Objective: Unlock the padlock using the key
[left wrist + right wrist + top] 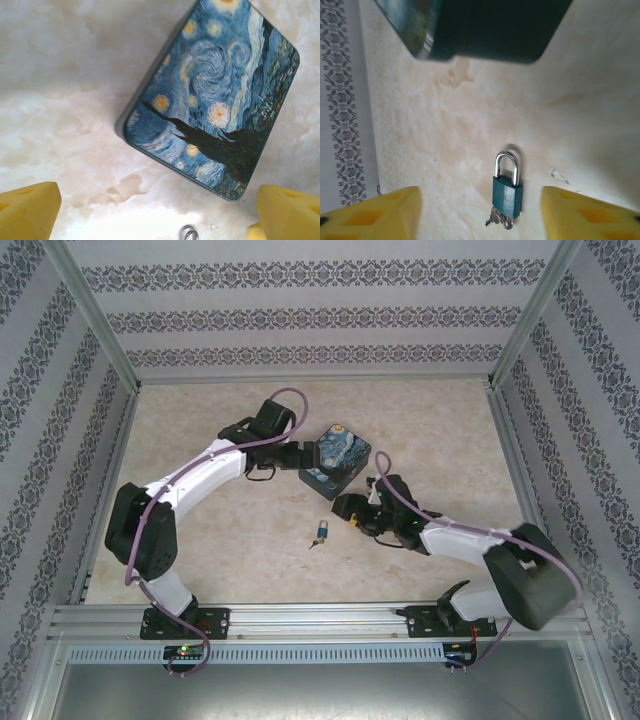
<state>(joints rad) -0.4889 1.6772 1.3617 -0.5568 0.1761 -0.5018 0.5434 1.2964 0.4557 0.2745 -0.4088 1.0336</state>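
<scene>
The small blue-grey padlock [507, 192] lies flat on the pale table, its silver shackle shut and pointing toward the tin. The tiny key [500, 220] sticks out of its bottom end. From above the padlock [322, 531] sits in the middle of the table, the key [313, 543] just left of it. My right gripper [480, 212] hovers open over the lock, one yellow finger on each side and touching nothing; from above it [345, 508] is just right of the lock. My left gripper [157, 217] is open and empty beside the tin, with the shackle tip [188, 233] at the bottom edge.
A blue tin [336, 457] painted with a swirling night sky lies just beyond the padlock, between the two grippers; its lid [215, 95] takes up much of the left wrist view. Patterned walls [60, 420] and a metal frame enclose the table.
</scene>
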